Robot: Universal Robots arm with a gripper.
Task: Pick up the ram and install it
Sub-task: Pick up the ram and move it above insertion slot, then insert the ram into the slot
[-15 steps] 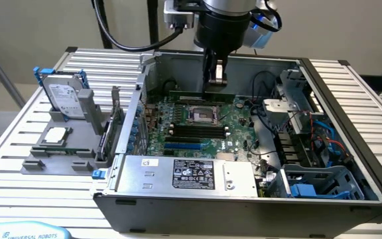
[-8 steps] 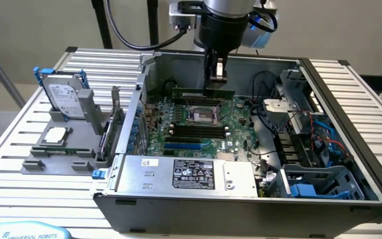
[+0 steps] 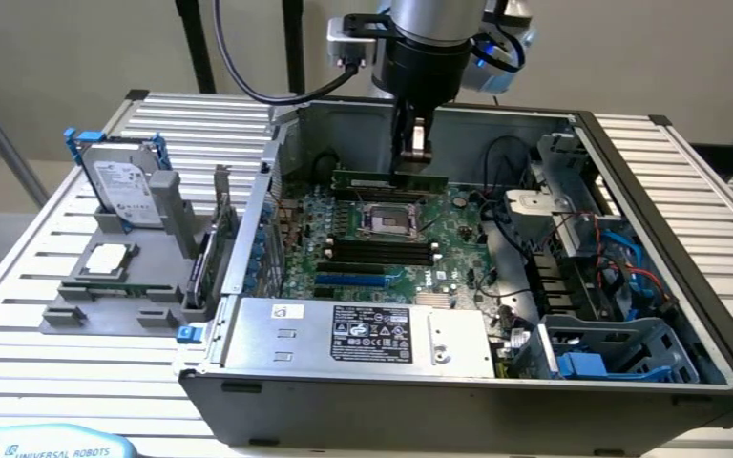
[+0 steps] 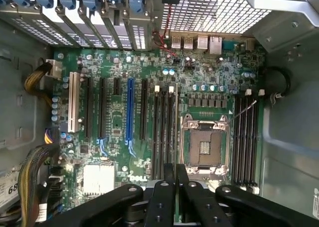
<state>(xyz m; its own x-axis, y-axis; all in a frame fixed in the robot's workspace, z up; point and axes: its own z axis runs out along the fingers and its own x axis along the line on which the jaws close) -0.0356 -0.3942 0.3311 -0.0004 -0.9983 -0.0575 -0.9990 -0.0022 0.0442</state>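
Exterior view shows you the jaws closed on the ram point(image 3: 373, 178), pinching its upper edge near the middle. You see the stick held level inside the open computer case point(image 3: 341, 396), over the motherboard point(image 3: 341, 272), above the memory slots in front of the processor socket point(image 3: 388, 219). It is not touching a slot. Wrist view shows the fingers point(image 4: 163, 202) nearly together.
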